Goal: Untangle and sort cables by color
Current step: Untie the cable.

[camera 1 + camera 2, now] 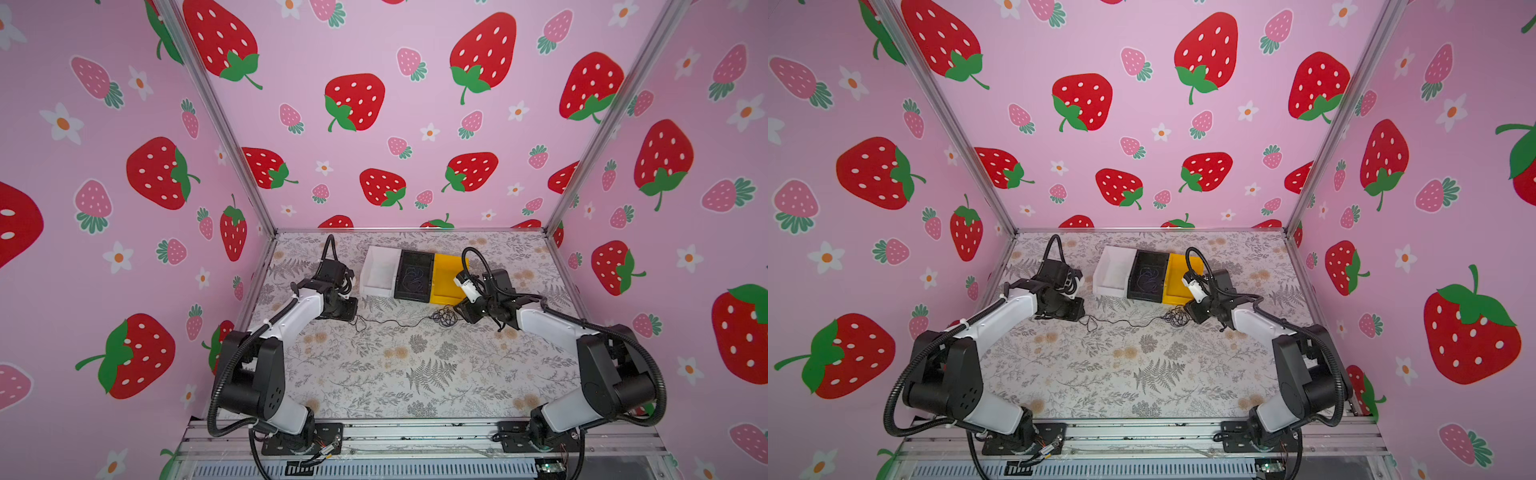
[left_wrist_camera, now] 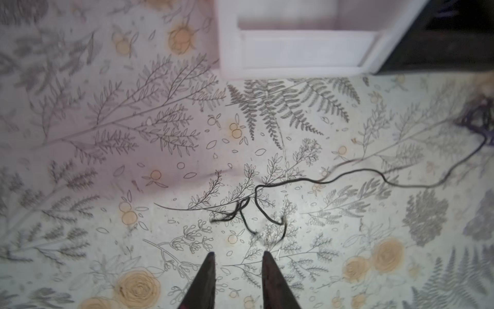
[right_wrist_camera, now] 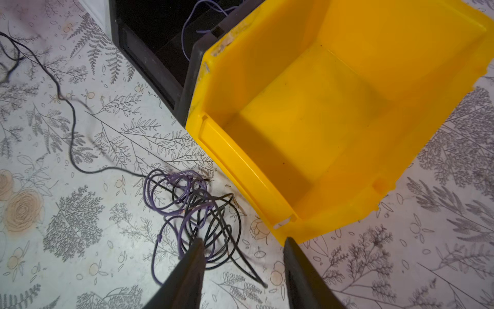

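A tangle of thin black and purple cables [image 1: 446, 316] [image 1: 1177, 318] lies on the table in front of the yellow bin. In the right wrist view the tangle [image 3: 197, 214] sits just ahead of my right gripper [image 3: 243, 240], which is open; one finger overlaps the tangle's edge, and a black strand's end lies on the table between the jaws. One black cable [image 1: 395, 322] runs left from the tangle to a loose squiggle [image 2: 256, 203] just ahead of my left gripper [image 2: 238, 254], which is open and holds nothing. Purple cable [image 3: 184, 34] lies in the black bin.
Three bins stand side by side at the back: a white bin [image 1: 378, 272], a black bin [image 1: 413, 276] and a yellow bin [image 1: 446, 278]. The yellow bin [image 3: 320, 120] is close to my right gripper. Pink walls enclose the table on three sides.
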Controlling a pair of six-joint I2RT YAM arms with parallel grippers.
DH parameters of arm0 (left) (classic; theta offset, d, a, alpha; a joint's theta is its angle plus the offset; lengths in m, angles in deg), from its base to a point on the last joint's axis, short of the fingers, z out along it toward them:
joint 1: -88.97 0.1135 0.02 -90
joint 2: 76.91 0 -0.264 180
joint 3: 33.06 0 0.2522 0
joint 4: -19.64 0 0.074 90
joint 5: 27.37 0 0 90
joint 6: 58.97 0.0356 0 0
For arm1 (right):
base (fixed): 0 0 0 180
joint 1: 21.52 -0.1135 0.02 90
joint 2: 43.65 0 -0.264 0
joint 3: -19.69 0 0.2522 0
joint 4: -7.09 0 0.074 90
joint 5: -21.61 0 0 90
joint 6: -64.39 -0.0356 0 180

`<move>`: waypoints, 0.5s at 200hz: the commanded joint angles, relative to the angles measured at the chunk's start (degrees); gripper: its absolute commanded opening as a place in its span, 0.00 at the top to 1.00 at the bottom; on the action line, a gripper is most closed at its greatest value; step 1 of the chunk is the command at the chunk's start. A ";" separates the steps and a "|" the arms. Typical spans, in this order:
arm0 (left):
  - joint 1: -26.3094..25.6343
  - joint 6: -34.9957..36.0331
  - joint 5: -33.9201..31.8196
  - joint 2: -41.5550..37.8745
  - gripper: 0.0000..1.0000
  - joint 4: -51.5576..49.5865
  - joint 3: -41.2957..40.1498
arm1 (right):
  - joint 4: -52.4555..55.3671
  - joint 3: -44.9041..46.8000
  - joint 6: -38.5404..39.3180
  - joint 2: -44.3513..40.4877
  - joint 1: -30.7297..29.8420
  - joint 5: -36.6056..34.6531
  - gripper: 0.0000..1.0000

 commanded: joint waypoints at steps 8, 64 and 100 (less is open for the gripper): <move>-2.43 3.77 -3.19 -4.03 0.54 -0.23 2.25 | 0.47 -1.40 -1.01 0.93 -0.95 1.52 0.49; -18.19 15.36 6.99 4.25 0.56 -0.38 11.60 | 1.33 -2.92 -3.37 1.67 -1.71 1.31 0.50; -24.15 18.58 10.43 19.47 0.60 -5.80 25.12 | 1.99 -2.76 -6.49 0.27 -1.53 1.31 0.50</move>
